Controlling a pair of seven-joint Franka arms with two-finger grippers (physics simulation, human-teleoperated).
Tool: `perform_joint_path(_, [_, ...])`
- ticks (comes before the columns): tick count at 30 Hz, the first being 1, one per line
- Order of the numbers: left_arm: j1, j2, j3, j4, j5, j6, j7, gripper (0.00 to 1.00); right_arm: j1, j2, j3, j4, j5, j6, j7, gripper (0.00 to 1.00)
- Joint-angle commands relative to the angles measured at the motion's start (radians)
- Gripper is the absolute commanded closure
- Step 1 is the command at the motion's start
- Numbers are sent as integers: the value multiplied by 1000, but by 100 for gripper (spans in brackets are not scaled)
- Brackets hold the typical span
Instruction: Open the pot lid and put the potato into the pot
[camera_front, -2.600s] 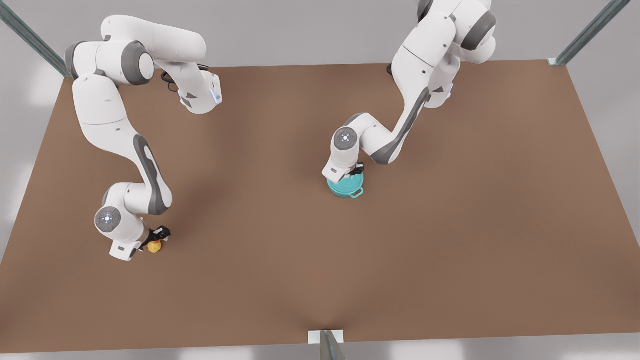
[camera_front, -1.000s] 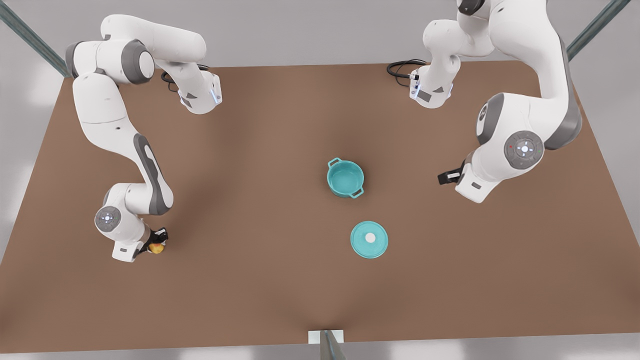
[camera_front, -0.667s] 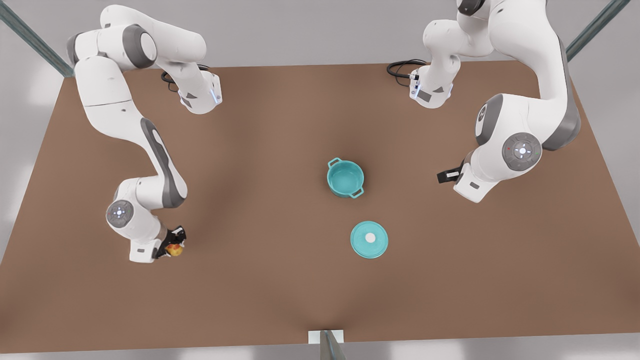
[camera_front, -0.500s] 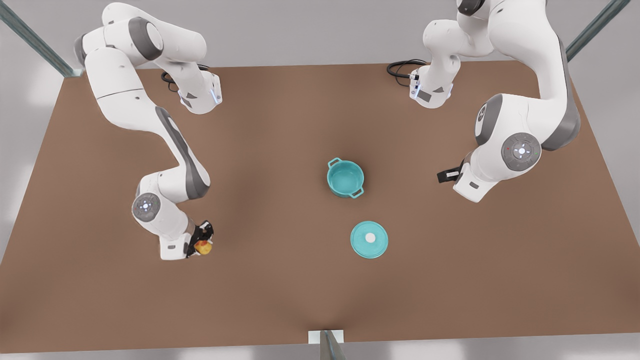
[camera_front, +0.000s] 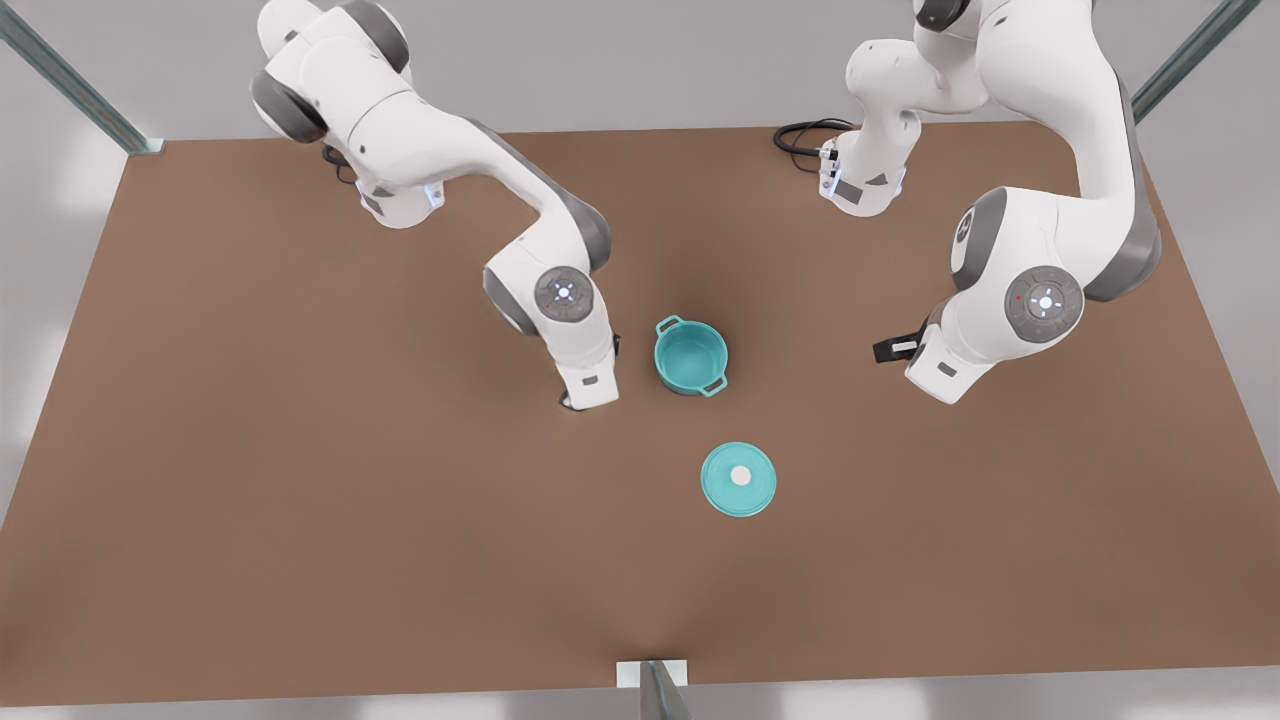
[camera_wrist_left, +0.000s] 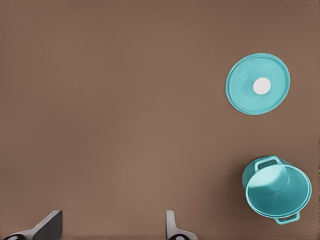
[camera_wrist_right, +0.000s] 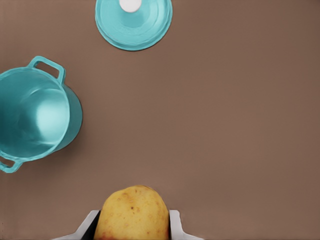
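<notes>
Right wrist view: the right pincer (camera_wrist_right: 132, 229) is clamped on the potato (camera_wrist_right: 132, 212), one finger on each flank, so the yellow lump sits squarely between them and hangs above the bare tabletop (camera_wrist_right: 240, 125). The pot (camera_wrist_right: 32, 117) stands just beside it, open, its teal inside bare. The pot lid (camera_wrist_right: 134, 22) lies flat on the tabletop a little farther off, knob up. That placement makes sense: with the lid set well apart from the pot, the mouth is free for the drop and nothing stands in the carrying arm's path.

In the front view this right arm is the one on the front view's left. It reaches out from its base with the elbow raised and the wrist turned straight down, its last link just beside the pot (camera_front: 690, 358) on the side away from the other arm. The potato itself is hidden under that wrist here. I judge it is not yet over the rim; a short sideways shift should bring it above the opening before release.

The left arm waits on the front view's right, folded back, well clear of the pot and the pot lid (camera_front: 738, 478). Its left pincer (camera_front: 895, 350) points in towards the middle. In the left wrist view its fingers (camera_wrist_left: 172, 229) stand wide apart with nothing between them.
</notes>
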Motion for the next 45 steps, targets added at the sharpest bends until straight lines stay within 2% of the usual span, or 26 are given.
perform_joint_path(1, [1,-2,0,-3,7,0,12,0,44,1,3,1,-3,-54,465,47])
perform_joint_path(6, [-14,13,-1,-1,10,0,-128,0,123,96,28,102,-5,-34,555,47])
perform_joint_path(11, [-54,22,-1,0,52,0,-142,0,175,205,28,131,-5,144,627,47])
perform_joint_path(13, [-95,51,-5,8,52,6,-378,0,183,253,28,179,-5,198,640,47])
perform_joint_path(14, [-135,61,-5,8,150,6,-381,0,185,267,28,208,-5,225,643,47])
perform_joint_path(15, [-125,58,2,11,116,8,-355,0,185,273,28,209,-5,264,649,47])
perform_joint_path(16, [-45,44,5,23,-6,8,-251,0,185,273,28,209,-5,281,647,47])
perform_joint_path(20, [-5,41,17,39,-68,5,-211,0,199,316,26,223,-6,360,647,47])
perform_joint_path(34, [12,27,34,40,-73,-2,-119,0,241,311,29,168,-12,290,693,46])
perform_joint_path(35, [13,27,32,40,-71,-2,-119,0,241,311,29,168,-12,291,693,44])
perform_joint_path(36, [13,27,32,40,-73,-2,-119,0,241,311,29,168,-9,291,698,0])
perform_joint_path(40, [13,25,32,40,-73,-2,-119,0,238,310,29,166,-12,290,696,0])
perform_joint_path(41, [13,27,31,40,-73,-2,-120,0,220,271,18,154,-11,258,687,0])
perform_joint_path(45, [12,27,29,40,-59,-2,-120,0,-220,23,12,141,0,-178,261,0])
